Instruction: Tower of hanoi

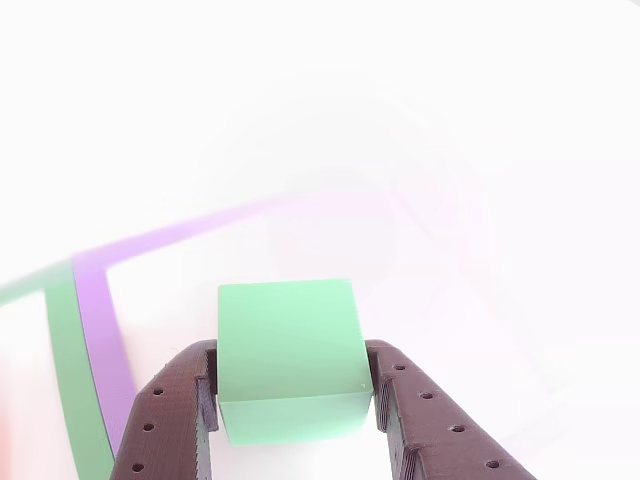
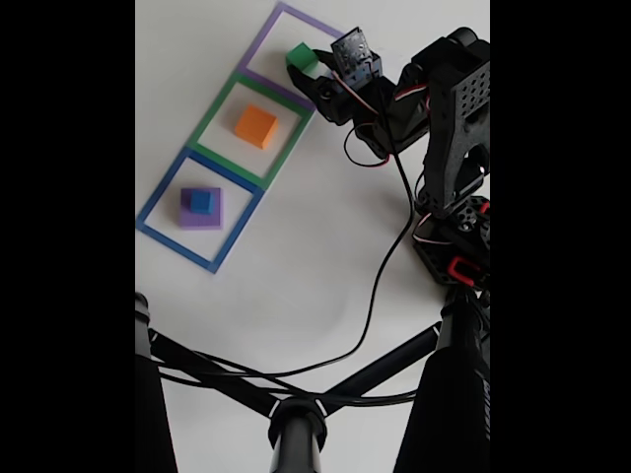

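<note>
A green cube (image 1: 288, 335) sits between the two dark fingers of my gripper (image 1: 292, 352), which press on its left and right sides. In the fixed view the gripper (image 2: 310, 71) holds this green cube (image 2: 300, 56) over the purple square outline (image 2: 258, 44) at the top. An orange block (image 2: 256, 125) lies in the middle green outline (image 2: 209, 116). A small blue cube (image 2: 201, 201) rests on a purple slab (image 2: 187, 219) inside the blue outline (image 2: 158, 197). Whether the green cube touches the table I cannot tell.
The arm's base (image 2: 455, 246) stands to the right of the outlines in the fixed view, with a black cable (image 2: 380, 266) trailing down from it. Black stand bars (image 2: 296, 424) cross the bottom. Purple (image 1: 100, 310) and green (image 1: 65, 380) strips run left of the fingers.
</note>
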